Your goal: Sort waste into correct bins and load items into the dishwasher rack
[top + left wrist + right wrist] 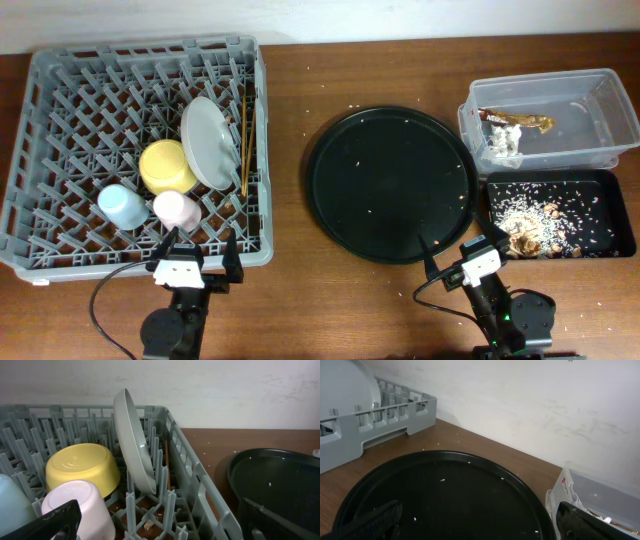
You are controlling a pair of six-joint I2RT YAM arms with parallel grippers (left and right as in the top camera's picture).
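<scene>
while the grey plate [131, 440] stands on edge between pegs in the dishwasher rack [150, 48], it looks stiff and slick: pinch its top rim. left gripper [198, 252] and right gripper [465, 252] both wide, empty.

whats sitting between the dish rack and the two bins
The large round black tray lies between the dishwasher rack and the clear tub and shallow black tray, seen in the overhead view.

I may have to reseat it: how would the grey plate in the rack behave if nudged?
The plate stands tilted on edge between pegs, so a sideways nudge would probably tip it. It looks rigid and smooth, so likely slippery to grip. Being round, it might roll along its slot.
</scene>
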